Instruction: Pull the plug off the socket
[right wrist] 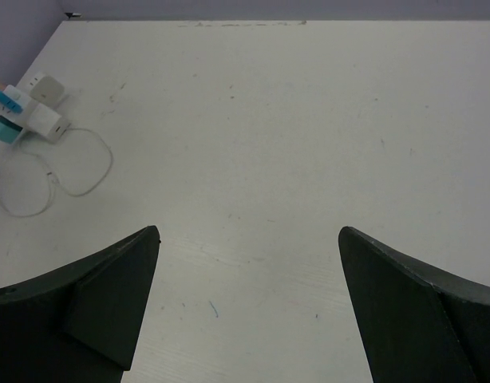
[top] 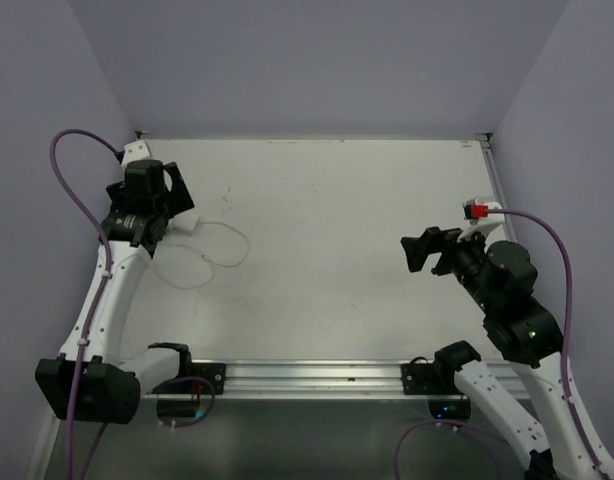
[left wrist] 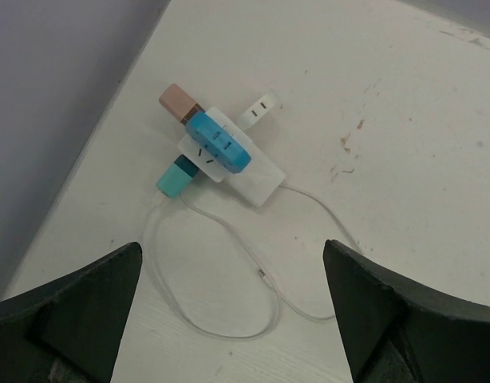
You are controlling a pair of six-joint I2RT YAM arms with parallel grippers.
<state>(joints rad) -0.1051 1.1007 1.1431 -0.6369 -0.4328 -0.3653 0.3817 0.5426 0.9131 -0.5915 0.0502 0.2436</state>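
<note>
The white socket block [left wrist: 196, 154] lies at the table's far left, with plugs stuck into its faces: a blue plug [left wrist: 220, 144] on top, a pinkish-brown one [left wrist: 179, 101], a teal one [left wrist: 175, 178], a white slotted one [left wrist: 257, 112] and a flat white plug [left wrist: 261, 180] with a thin cable [left wrist: 229, 239]. My left gripper [left wrist: 233, 246] is open and empty, hovering just short of the cluster, over the cable loop. In the top view the left gripper [top: 152, 205] hides most of the cluster. My right gripper [right wrist: 249, 231] is open and empty, far to the right [top: 427, 250].
The cable [top: 219, 250] loops over the table to the right of the left gripper. The cluster shows at the far left of the right wrist view [right wrist: 29, 116]. The left wall and table edge [left wrist: 85, 152] run close beside the cluster.
</note>
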